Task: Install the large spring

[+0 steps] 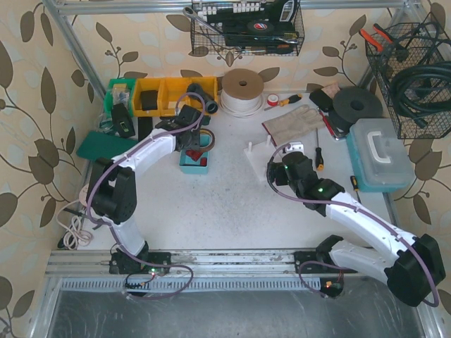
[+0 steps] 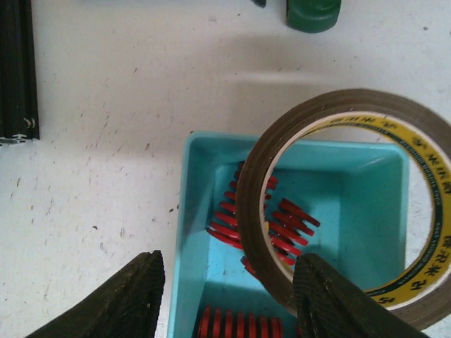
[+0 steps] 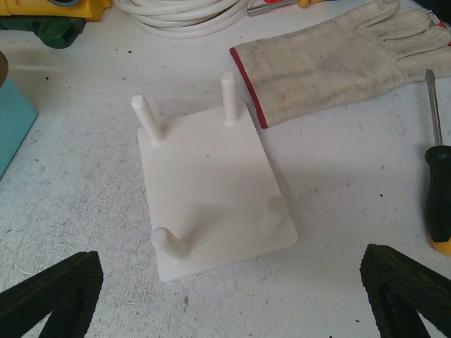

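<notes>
Several red coil springs [image 2: 285, 224] lie in a teal bin [image 2: 184, 232]; one more spring [image 2: 239, 325] lies at its near end. A brown tape roll [image 2: 257, 211] leans over the bin and hides part of the springs. My left gripper [image 2: 229, 303] is open above the bin's near left wall, with one finger [image 2: 127, 299] over the table and the other by the tape. A white plate with four upright pegs [image 3: 211, 190] lies on the table. My right gripper [image 3: 232, 299] is wide open and empty just in front of the plate. The bin [image 1: 193, 166] shows in the top view too.
A work glove [image 3: 338, 56] and a screwdriver [image 3: 437, 190] lie right of the plate, and a white cable coil [image 3: 183, 17] lies behind it. A black extrusion [image 2: 17, 70] lies left of the bin. Yellow bins [image 1: 165, 95] and a toolbox [image 1: 380, 155] stand on the table.
</notes>
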{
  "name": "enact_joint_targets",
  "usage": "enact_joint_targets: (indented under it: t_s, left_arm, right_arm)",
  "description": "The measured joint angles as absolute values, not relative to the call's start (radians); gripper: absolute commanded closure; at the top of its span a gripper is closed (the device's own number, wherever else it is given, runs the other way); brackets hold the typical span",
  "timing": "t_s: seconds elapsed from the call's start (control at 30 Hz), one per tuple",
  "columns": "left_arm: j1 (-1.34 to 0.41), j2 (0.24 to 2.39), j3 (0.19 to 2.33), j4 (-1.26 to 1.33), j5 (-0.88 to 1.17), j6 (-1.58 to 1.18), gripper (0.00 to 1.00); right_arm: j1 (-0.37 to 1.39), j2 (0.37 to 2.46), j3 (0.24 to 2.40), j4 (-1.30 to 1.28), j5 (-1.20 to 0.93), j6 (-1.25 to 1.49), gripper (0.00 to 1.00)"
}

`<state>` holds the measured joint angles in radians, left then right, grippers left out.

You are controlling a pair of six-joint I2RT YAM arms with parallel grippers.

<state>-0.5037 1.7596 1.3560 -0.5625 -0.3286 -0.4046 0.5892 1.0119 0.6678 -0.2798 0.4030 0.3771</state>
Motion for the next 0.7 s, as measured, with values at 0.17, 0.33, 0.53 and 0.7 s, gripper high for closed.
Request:
enact_joint_targets:
  t_s: [0.17,0.33,0.53,0.7]
  left_arm:
    - [-0.503,1.765,1.386,-0.563,-0.304,-0.393,0.47]
    - [-0.503,1.803,1.411,-0.561,-0.275,-0.391,0.51]
    - [-0.493,1.852,1.419,-0.568,-0.272,-0.392,0.54]
    - [-0.484,1.866,1.430,-0.577,-0.265,-0.396,0.58]
  right_arm:
    - [0.589,1.022,0.668,-0.281,0.403,0.376,0.02]
    - [0.589,1.047,0.691,-0.296,0.400,0.374,0.02]
    - [0.589,1.048,0.694,-0.295,0.392,0.372,0.02]
    - [0.589,1.048,0.694,-0.295,0.376,0.369,0.02]
